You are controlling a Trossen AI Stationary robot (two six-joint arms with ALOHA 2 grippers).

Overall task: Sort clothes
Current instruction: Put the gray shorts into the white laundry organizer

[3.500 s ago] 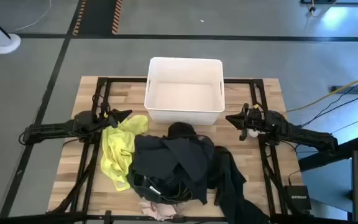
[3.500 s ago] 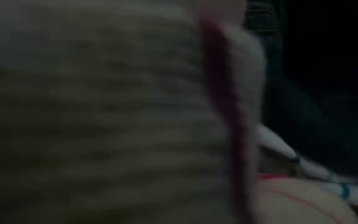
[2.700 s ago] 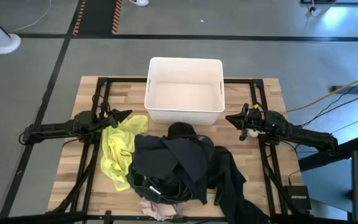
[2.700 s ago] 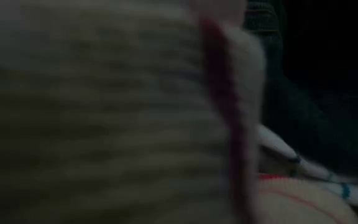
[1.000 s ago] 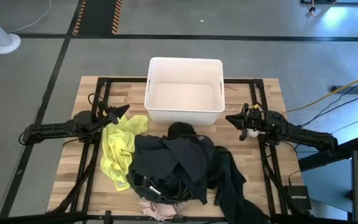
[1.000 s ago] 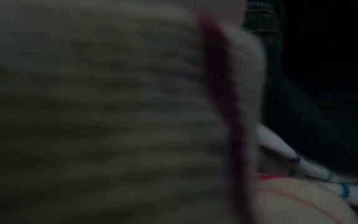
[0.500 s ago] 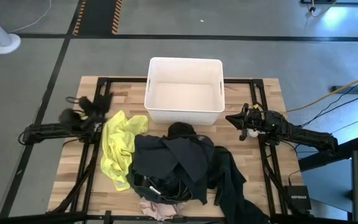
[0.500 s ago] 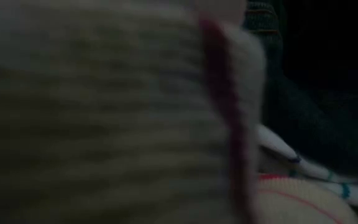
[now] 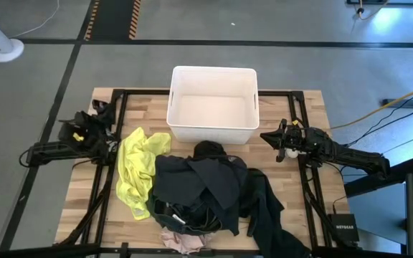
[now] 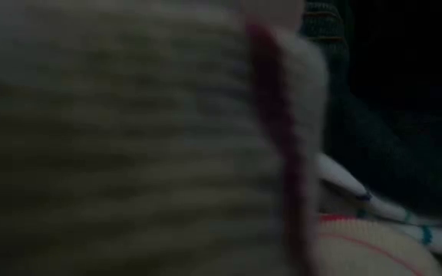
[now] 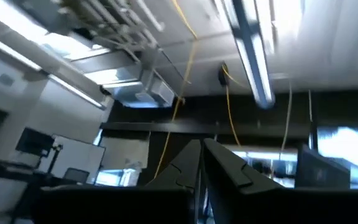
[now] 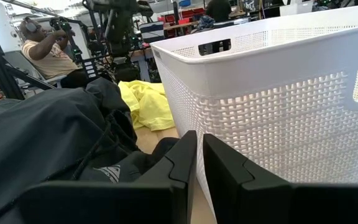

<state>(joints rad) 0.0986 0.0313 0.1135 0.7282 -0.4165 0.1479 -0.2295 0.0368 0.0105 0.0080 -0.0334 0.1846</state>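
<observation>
The clothes lie heaped at the table's near middle: a bright yellow top (image 9: 138, 168), black tops (image 9: 205, 185), a dark garment (image 9: 267, 215) trailing off the near edge, and a small pink piece (image 9: 181, 242). My left gripper (image 9: 95, 115) is shut and empty near the table's left edge, raised and tipped up so that its wrist view (image 11: 201, 155) shows the ceiling. My right gripper (image 9: 267, 135) is slightly open and empty, low at the right, beside the white bin (image 9: 212, 104). It also shows in its wrist view (image 12: 199, 146).
The white bin (image 12: 278, 81) stands at the far middle. A striped cloth (image 10: 129, 138) lies right against the low camera and blocks its view. Black frame rails (image 9: 117, 107) run along both table sides. A person (image 12: 48, 53) sits beyond the table's left side.
My left gripper has drawn back from the yellow top's far corner toward the table's left edge, risen and tipped upward. The yellow top stays where it was. My right arm has kept still.
</observation>
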